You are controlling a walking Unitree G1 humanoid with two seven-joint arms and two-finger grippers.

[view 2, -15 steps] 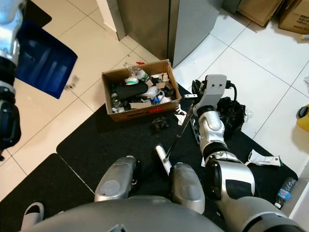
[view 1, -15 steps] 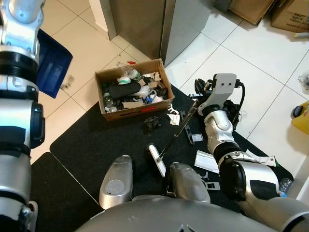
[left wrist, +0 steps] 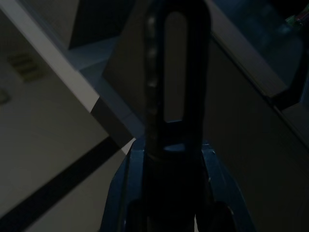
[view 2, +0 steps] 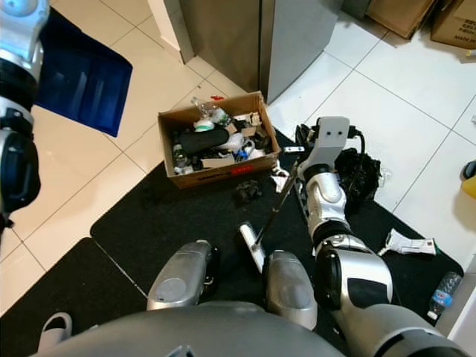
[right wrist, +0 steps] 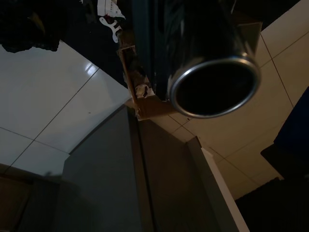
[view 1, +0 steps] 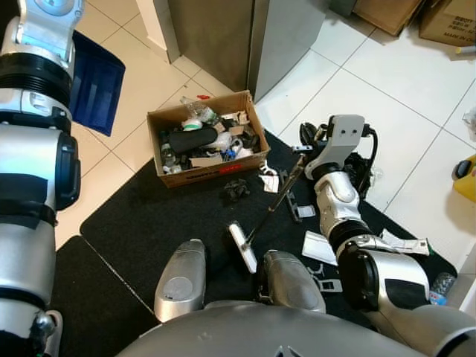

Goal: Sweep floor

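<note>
I count one cardboard box point(view 1: 208, 143), one broom point(view 1: 268, 212), one blue dustpan point(view 2: 83, 74), two black mats point(view 1: 163, 216) and two brown cartons point(view 1: 416, 15) by the far wall.

The cardboard box sits on the far edge of the larger mat, partly over the white tiles, and is packed with mixed rubbish: a black cylinder, clear plastic bottles, crumpled white paper. A red strip on its near wall carries print too small for me to read.

One dark clump of debris point(view 1: 236, 189) lies on the mat just in front of the box; white paper scraps point(view 1: 323, 247) are scattered beside my right arm.

The right gripper point(view 1: 303, 152) is clenched on the broom's metal handle; the white head rests on the mat near my knees.

The left gripper point(left wrist: 176, 87) is raised, holding the dustpan by its handle over the tiles. Its fingers are closed.

The right carton's black lettering is only partly in view and not legible.
</note>
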